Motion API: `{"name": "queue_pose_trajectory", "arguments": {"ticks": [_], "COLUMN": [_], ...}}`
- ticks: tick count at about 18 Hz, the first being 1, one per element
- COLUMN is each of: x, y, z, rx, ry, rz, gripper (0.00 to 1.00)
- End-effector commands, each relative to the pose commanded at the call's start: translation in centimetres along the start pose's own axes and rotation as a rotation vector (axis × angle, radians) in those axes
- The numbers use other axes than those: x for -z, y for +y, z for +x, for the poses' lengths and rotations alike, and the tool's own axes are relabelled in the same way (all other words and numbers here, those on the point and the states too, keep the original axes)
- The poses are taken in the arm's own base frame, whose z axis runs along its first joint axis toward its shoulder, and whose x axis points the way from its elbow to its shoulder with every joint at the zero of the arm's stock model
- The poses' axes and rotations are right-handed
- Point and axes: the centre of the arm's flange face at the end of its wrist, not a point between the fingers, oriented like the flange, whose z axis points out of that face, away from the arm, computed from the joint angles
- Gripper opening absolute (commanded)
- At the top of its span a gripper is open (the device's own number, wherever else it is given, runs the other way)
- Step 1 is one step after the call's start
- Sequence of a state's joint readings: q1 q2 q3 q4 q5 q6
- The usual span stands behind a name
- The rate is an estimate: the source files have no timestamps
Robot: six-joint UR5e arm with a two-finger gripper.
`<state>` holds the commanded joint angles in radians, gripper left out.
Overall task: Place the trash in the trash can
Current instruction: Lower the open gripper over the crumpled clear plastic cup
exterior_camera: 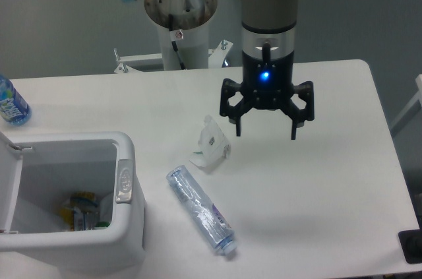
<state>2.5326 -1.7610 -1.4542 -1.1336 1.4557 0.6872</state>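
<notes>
Here we see the tool [266,131] hanging above the white surface [343,180], its two fingers spread wide apart with nothing between them and a blue light glowing on its black body. Just to its left, and lower in the frame, the crumpled whitish wrapper [211,145] lies on the surface, apart from the fingers. Nearer to us, the crushed clear bottle [200,210] lies on its side at a slant, its cap end pointing toward the bottom of the view; it is close to the wrapper but we cannot tell whether the two touch. The trash can [125,219] stands at the lower left with its lid open to the left and a grey latch [124,181] on its right rim; we make out some coloured scraps inside it. A small blue-tinted bottle [11,103] stands at the far left edge, just behind the trash can.
</notes>
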Motion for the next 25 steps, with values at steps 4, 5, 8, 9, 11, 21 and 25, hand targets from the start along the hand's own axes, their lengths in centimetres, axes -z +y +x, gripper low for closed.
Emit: {"name": "queue_pose_trajectory", "arguments": {"ticks": [4, 5, 8, 9, 11, 21, 25], "x": [-0.3, -0.7, -1.4, -1.8, -3.0, -9.0, -11.6], "y": [0.6, 0.8, 1.7, 1.9, 2.5, 7.5, 9.6], "z": [0.2, 0.4, 1.8, 1.9, 2.3, 8.2, 12.1], "rx": [0.001, 0.003, 0.008, 0.006, 0.011, -0.066, -0.16], "ry": [-0.004, 0.0, 0.02, 0.03, 0.044, 0.145, 0.206], "rz": [-0.013, -0.017, -0.03, -0.033, -0.052, -0.168, -0.226], "gripper": [1.0, 1.0, 1.0, 1.0, 1.0, 1.0, 1.0]}}
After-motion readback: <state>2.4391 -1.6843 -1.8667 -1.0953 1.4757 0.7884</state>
